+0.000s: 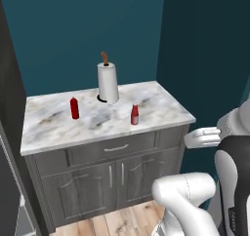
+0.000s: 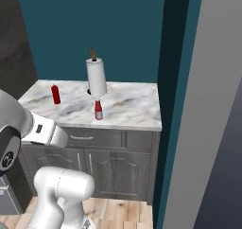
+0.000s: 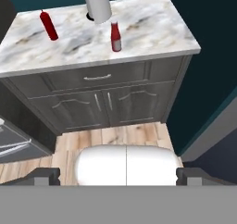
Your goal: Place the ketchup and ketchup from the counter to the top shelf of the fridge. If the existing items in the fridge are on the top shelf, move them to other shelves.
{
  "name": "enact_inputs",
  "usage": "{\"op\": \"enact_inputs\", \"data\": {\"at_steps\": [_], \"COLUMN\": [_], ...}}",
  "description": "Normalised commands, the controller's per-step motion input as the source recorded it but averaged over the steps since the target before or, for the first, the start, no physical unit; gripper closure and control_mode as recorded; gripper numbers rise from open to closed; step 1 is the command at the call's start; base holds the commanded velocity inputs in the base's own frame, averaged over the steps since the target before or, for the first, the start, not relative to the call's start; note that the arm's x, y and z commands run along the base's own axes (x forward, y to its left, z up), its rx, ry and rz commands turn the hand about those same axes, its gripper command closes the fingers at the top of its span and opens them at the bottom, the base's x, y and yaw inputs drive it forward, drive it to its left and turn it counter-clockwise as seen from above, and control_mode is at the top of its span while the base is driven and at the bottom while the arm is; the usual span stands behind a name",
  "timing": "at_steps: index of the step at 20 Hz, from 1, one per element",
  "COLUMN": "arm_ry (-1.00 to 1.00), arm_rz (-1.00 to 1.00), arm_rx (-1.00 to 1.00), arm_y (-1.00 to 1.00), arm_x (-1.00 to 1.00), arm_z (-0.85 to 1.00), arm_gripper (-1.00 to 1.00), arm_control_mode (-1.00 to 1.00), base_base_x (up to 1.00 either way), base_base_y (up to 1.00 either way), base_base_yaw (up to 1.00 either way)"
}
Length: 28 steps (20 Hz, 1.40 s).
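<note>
Hand view: tool (image 3: 118,176) spread wide, empty — both ketchup bottles (image 3: 116,36) (image 3: 48,25) upright on the counter (image 3: 152,28), well beyond it.

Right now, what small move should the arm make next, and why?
Probably reach toward the nearer ketchup bottle by the counter's front edge: both bottles stand untouched, the other farther back, and the gripper is open, empty and well short of them.

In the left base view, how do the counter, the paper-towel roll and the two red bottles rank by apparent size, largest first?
1. Counter.
2. Paper-towel roll.
3. Left bottle and right bottle: they look about alike, so I do not rank them.
</note>
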Motion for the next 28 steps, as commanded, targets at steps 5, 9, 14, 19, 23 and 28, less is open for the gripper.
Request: {"op": "enact_inputs", "data": {"at_steps": [5,9,14,19,23,28], "arm_ry": [0.0,0.0,0.0,0.0,0.0,0.0], "arm_rz": [0.0,0.0,0.0,0.0,0.0,0.0], "arm_rx": [0.0,-0.02,-0.02,-0.01,0.0,0.0], "arm_y": [-0.08,-0.04,0.0,0.0,0.0,0.17], "arm_x": [0.23,0.67,0.9,0.97,0.86,0.82], "arm_z": [0.0,-0.1,-0.27,-0.32,-0.27,-0.19], "arm_gripper": [-1.0,-1.0,-1.0,-1.0,-1.0,-1.0], "arm_control_mode": [-1.0,-1.0,-1.0,-1.0,-1.0,-1.0], "base_base_x": [0.11,0.0,0.0,0.0,0.0,0.0], "base_base_y": [-0.03,0.0,0.0,0.0,0.0,0.0], "base_base_yaw": [0.0,0.0,0.0,0.0,0.0,0.0]}}
